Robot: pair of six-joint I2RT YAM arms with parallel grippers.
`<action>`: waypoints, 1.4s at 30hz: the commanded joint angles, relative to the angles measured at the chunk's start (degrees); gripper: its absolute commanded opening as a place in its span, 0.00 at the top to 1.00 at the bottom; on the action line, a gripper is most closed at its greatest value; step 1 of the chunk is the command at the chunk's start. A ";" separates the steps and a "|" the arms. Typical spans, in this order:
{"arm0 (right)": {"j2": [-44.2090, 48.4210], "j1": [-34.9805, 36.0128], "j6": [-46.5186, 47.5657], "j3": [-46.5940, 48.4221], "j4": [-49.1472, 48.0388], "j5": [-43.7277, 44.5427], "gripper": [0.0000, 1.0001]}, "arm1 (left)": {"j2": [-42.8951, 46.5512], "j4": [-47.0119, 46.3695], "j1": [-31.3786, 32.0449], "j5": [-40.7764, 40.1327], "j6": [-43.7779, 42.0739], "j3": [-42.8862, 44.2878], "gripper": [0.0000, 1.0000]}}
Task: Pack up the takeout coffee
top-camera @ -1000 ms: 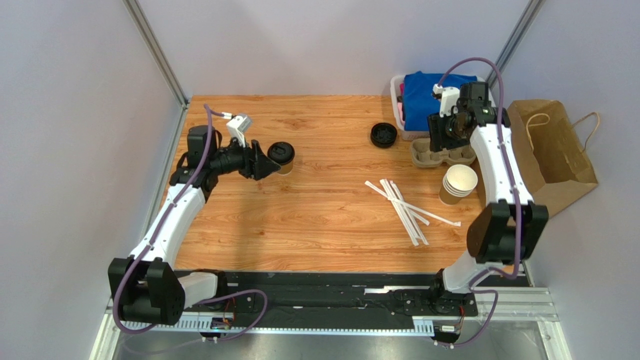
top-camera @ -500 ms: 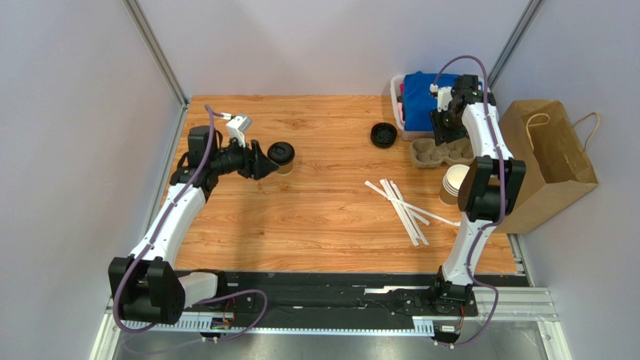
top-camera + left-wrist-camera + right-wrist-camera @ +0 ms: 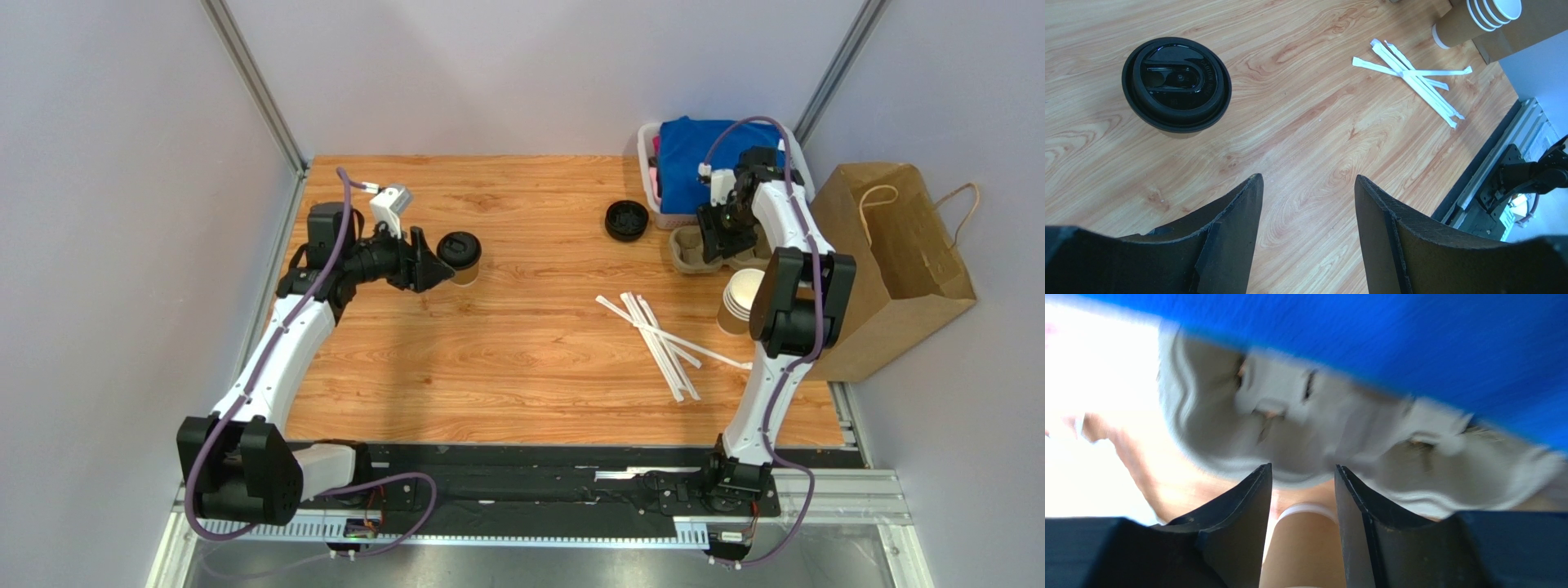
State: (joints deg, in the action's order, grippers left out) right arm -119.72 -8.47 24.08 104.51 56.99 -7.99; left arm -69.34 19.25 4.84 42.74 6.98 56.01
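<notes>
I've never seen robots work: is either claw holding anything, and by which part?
Nothing is held. The left claw stands open short of the takeout coffee; the right claw hangs open over the cup carrier.

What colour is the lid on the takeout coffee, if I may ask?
The lid is black, clearest in the left wrist view.

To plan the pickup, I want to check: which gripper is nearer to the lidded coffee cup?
Left. The left gripper is just beside the lidded coffee cup, open toward it. The right gripper is far off, over the cup carrier.
</notes>
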 commanded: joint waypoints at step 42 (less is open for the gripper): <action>-1.74 8.21 -2.28 2.54 -0.04 -3.52 0.65 | 0.08 0.09 0.08 -0.64 -0.04 1.73 0.36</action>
State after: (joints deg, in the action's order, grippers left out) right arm -120.55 -0.16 22.74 106.45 58.87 -12.05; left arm -70.17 19.57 4.86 41.87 7.33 56.01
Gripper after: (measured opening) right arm 0.355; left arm 0.643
